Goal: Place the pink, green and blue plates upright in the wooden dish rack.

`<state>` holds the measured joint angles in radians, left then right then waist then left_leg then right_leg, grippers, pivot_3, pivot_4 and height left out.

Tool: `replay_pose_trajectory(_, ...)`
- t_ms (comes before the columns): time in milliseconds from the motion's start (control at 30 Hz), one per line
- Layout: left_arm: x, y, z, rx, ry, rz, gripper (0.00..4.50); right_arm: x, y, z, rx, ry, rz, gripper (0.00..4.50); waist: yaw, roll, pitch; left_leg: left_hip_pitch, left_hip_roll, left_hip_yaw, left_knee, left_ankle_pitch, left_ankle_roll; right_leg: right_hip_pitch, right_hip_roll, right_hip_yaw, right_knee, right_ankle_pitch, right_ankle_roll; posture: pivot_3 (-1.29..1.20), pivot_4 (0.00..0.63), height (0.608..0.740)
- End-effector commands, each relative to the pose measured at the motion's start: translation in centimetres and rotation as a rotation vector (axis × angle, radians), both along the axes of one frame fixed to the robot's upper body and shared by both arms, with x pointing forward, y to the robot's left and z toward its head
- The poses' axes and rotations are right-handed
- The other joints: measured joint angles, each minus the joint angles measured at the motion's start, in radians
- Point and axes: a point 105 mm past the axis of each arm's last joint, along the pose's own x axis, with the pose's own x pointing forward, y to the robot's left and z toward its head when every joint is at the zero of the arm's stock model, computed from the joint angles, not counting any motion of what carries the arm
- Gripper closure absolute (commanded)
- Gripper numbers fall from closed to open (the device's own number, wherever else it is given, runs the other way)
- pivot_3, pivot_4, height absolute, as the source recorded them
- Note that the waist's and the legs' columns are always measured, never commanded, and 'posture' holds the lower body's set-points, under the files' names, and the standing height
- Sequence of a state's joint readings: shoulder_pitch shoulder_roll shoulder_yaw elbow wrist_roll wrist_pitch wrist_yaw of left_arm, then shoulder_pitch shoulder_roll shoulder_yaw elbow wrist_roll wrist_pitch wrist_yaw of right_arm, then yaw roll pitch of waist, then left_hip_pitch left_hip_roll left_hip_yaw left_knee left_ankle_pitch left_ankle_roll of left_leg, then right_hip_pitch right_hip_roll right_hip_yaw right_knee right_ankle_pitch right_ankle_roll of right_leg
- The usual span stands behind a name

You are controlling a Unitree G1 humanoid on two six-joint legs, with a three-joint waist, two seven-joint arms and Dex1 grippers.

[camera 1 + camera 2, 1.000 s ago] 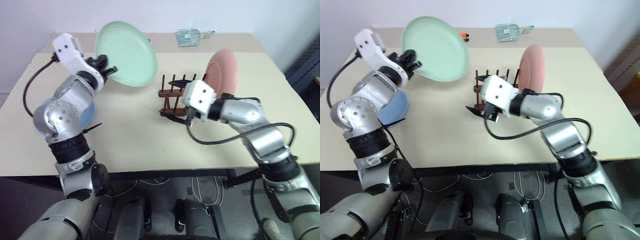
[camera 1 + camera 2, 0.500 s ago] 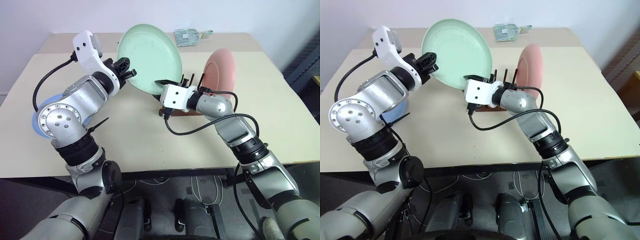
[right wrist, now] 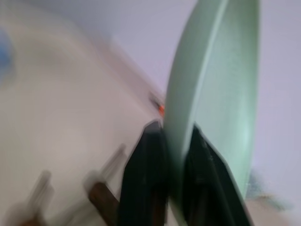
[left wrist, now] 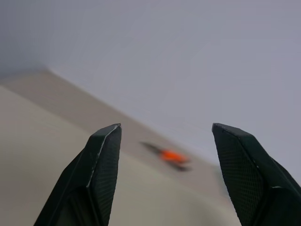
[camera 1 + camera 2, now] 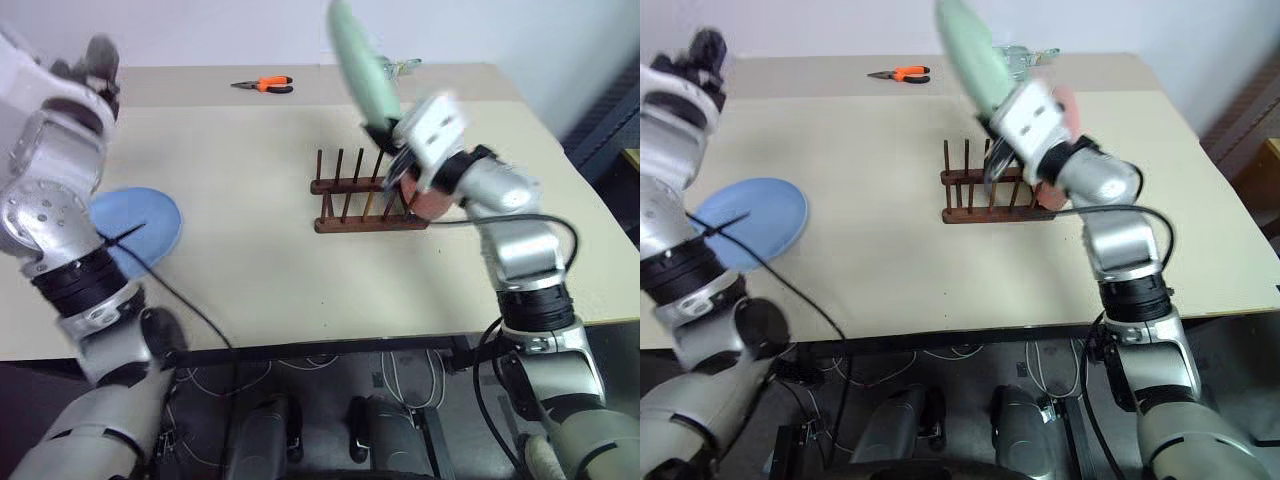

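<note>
The right hand is clamped on the green plate, its two black fingers pinching the lower rim, and the plate stands up edge-on, high above the wooden dish rack. Over on the other side, the left hand is up in the air at the far left edge of the table, fingers well apart and nothing between them, pointing out toward the pale wall. The pink plate sits at the right end of the rack, mostly hidden behind the right arm; whether it is properly slotted between the pegs I cannot tell. The rack's other pegs stand bare, dark brown uprights in two rows near the middle of the table. The blue plate lies flat on the table, well apart from the rack, down on the left side. At the far edge of the table, orange-handled pliers lie on their own.
</note>
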<state>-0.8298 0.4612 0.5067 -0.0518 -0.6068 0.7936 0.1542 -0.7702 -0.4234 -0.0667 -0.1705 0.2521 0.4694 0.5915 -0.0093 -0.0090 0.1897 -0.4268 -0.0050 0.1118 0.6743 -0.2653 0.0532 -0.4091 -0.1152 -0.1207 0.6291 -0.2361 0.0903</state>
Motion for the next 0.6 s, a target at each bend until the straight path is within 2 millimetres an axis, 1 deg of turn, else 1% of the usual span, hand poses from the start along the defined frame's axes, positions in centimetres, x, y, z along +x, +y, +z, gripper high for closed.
replay_pose_trajectory(33,0.8,-3.2,-2.8,0.222,0.053,-0.151,1.36,-2.3,-1.0,3.3,0.284,0.105,0.135,4.50,0.005,-0.001,0.000,-0.001,0.000,-0.001,0.001,0.000,0.000,0.000,0.000,0.000,0.000,0.000,0.000,0.00,0.150,0.740)
replay_pose_trajectory(100,0.5,-5.4,-6.2,0.304,0.118,-0.281,1.36,-3.0,-1.0,3.6,0.366,0.187,0.195,4.50,0.004,0.000,0.000,-0.001,-0.001,0.000,0.001,-0.002,-0.003,0.000,-0.002,0.000,0.000,0.000,0.000,0.00,0.150,0.740)
replay_pose_trajectory(133,0.2,-6.3,-7.4,0.341,0.139,-0.333,1.36,-3.2,-0.9,3.5,0.392,0.234,0.220,4.50,0.003,0.000,0.000,0.000,-0.001,0.000,0.001,-0.002,-0.003,0.000,-0.003,0.000,0.000,0.000,0.000,0.00,0.150,0.740)
replay_pose_trajectory(167,0.0,-6.9,-8.6,0.366,0.159,-0.374,1.36,-3.3,-0.7,3.2,0.417,0.286,0.239,4.50,-0.001,0.000,0.000,-0.001,-0.001,-0.001,0.001,-0.002,-0.003,-0.002,-0.003,0.000,-0.001,0.000,0.000,0.00,0.150,0.740)
replay_pose_trajectory(200,-0.2,-7.3,-9.3,0.381,0.170,-0.398,1.36,-3.4,-0.6,3.0,0.435,0.325,0.251,4.50,-0.004,0.000,0.000,-0.001,-0.001,0.000,0.000,-0.002,-0.003,-0.002,-0.004,0.001,-0.002,0.000,-0.001,0.00,0.150,0.740)
replay_pose_trajectory(267,-0.7,-7.9,-11.0,0.391,0.198,-0.445,1.36,-2.8,-1.1,2.5,0.472,0.377,0.196,4.50,-0.007,0.000,0.000,-0.002,-0.001,0.000,-0.002,-0.002,-0.004,-0.005,-0.005,0.002,-0.001,0.000,-0.002,0.00,0.150,0.740)
replay_pose_trajectory(300,-0.9,-8.1,-11.4,0.383,0.205,-0.464,1.36,-2.7,-1.2,2.4,0.472,0.384,0.176,4.50,-0.008,0.000,0.000,-0.002,-0.001,0.001,-0.004,-0.001,-0.005,-0.006,-0.005,0.003,0.000,0.000,-0.003,0.00,0.150,0.740)
replay_pose_trajectory(367,-1.4,-8.6,-11.6,0.375,0.200,-0.510,1.36,-2.7,-1.4,1.9,0.462,0.400,0.150,4.50,-0.007,0.000,0.000,-0.002,0.000,0.004,-0.008,0.001,-0.007,-0.010,-0.005,0.005,0.001,0.000,-0.005,0.00,0.150,0.740)
replay_pose_trajectory(500,-2.6,-9.7,-12.4,0.385,0.201,-0.607,1.36,-2.5,-1.5,1.0,0.439,0.427,0.123,4.50,-0.006,0.000,0.000,-0.002,0.001,0.005,-0.009,0.003,-0.004,-0.012,-0.003,0.005,0.002,-0.001,-0.007,0.00,0.150,0.740)
replay_pose_trajectory(600,-3.3,-10.2,-13.0,0.388,0.208,-0.650,1.36,-1.9,-1.6,0.2,0.430,0.460,0.105,4.50,-0.006,0.000,0.000,-0.002,0.001,0.007,-0.009,0.003,-0.004,-0.012,-0.003,0.005,0.002,-0.001,-0.007,0.00,0.150,0.740)
